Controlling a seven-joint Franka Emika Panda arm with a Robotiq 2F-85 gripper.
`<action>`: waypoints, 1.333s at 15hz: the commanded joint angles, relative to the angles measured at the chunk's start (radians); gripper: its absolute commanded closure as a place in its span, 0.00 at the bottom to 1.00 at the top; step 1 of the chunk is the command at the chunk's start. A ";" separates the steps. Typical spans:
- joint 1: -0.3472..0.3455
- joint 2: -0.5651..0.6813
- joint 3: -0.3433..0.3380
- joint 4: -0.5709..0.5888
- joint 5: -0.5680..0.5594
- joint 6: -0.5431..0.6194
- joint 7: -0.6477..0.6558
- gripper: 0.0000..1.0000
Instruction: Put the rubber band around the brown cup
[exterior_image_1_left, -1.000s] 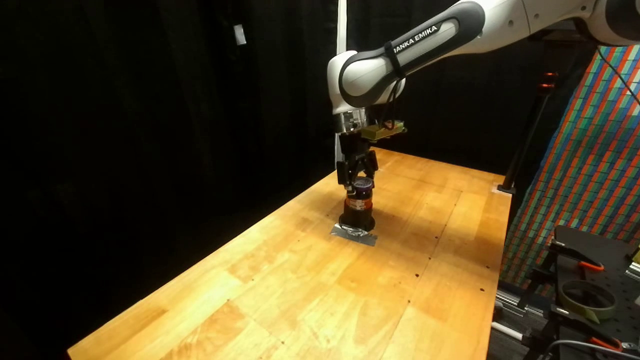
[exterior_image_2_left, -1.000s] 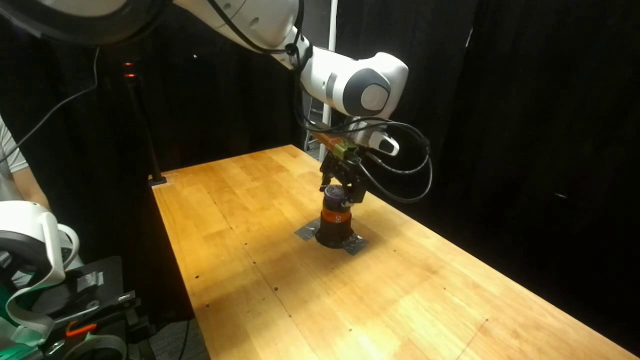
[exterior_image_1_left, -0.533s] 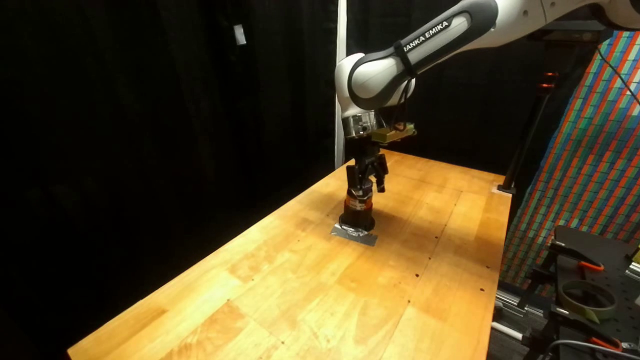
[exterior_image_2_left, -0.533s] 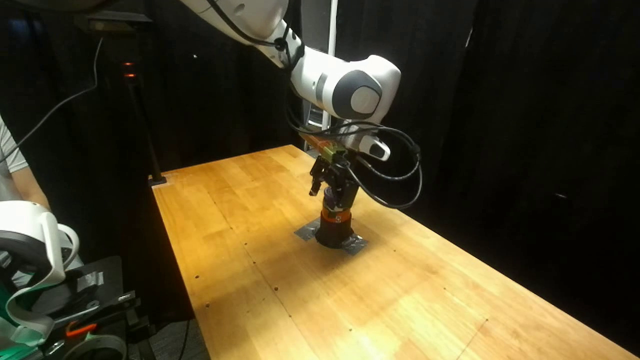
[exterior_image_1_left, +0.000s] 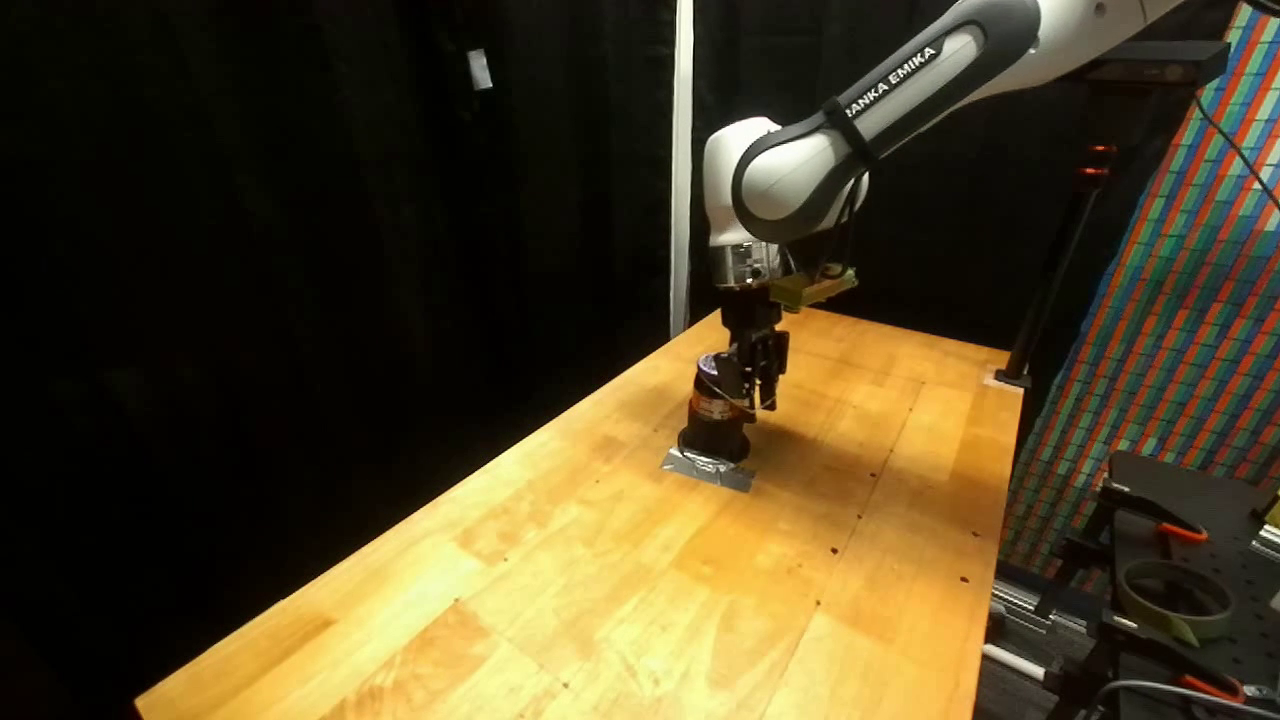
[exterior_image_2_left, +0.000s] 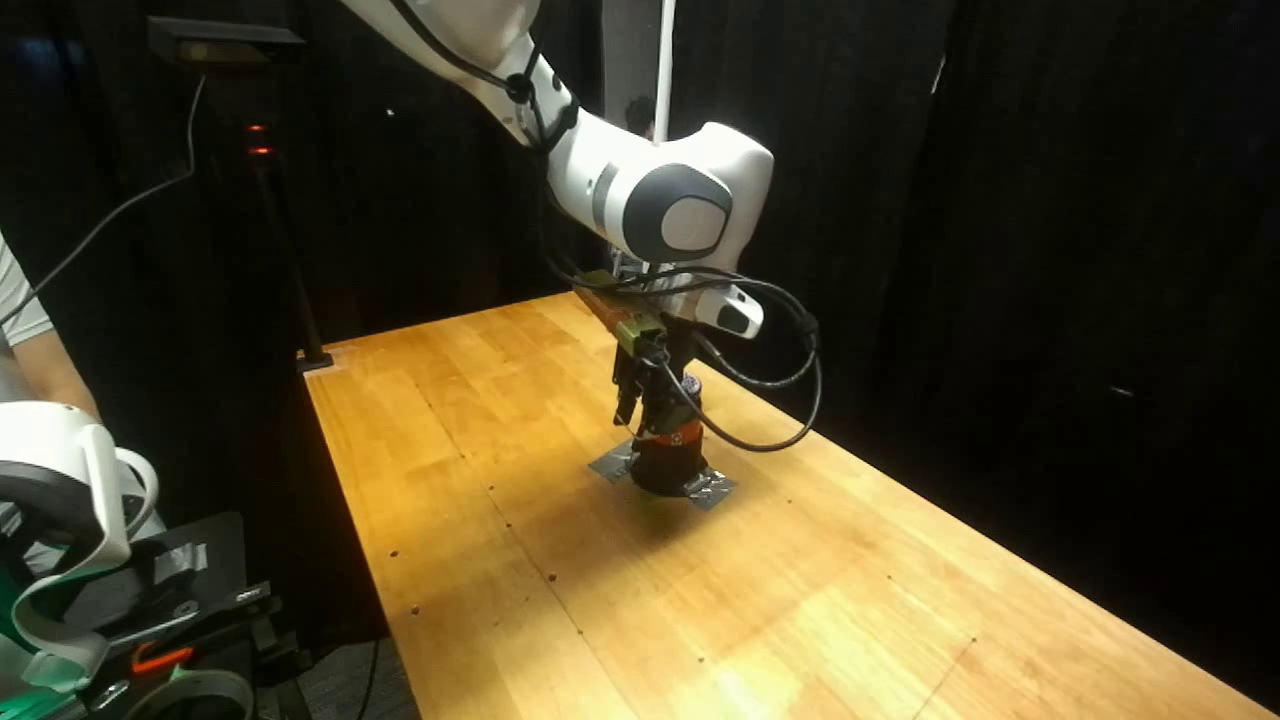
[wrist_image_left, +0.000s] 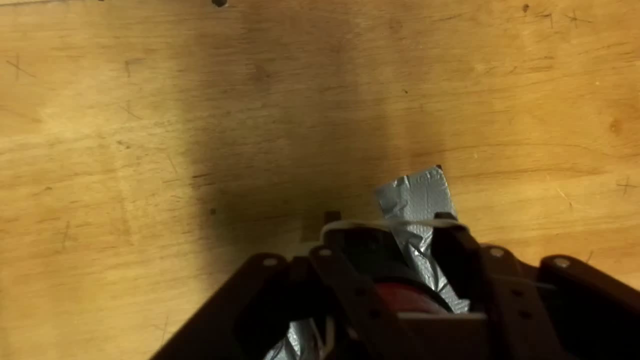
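The brown cup (exterior_image_1_left: 715, 436) stands upright, dark with an orange-red label and a purplish top. It shows in both exterior views, and its red label (wrist_image_left: 404, 296) peeks between the fingers in the wrist view. Close beside the cup, low at its side, my gripper (exterior_image_1_left: 761, 408) points down, its fingers partly apart. The pale rubber band (wrist_image_left: 357, 223) passes over the outer sides of both fingertips and spans the gap. A thin strand of it also runs across the cup's face in an exterior view; its course behind the cup is hidden. No solid thing sits between the fingers.
Grey tape (exterior_image_1_left: 706, 470) fixes the cup's foot to the wooden table (exterior_image_1_left: 640, 600). A dark post (exterior_image_2_left: 285, 260) rises at a table corner. Beyond the table edge is a black cart (exterior_image_1_left: 1200, 520) with clamps and a tape roll (exterior_image_1_left: 1178, 600).
My gripper has gone from above the cup sideways and down to beside it. The fingers have drawn closer together. A band strand now shows stretched between cup and fingers; the cup has stayed put.
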 joint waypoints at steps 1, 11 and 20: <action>-0.006 -0.119 -0.004 -0.188 0.029 0.124 -0.009 0.80; -0.020 -0.263 0.007 -0.516 0.113 0.672 0.006 0.87; -0.039 -0.276 0.060 -0.711 0.159 1.197 0.022 0.88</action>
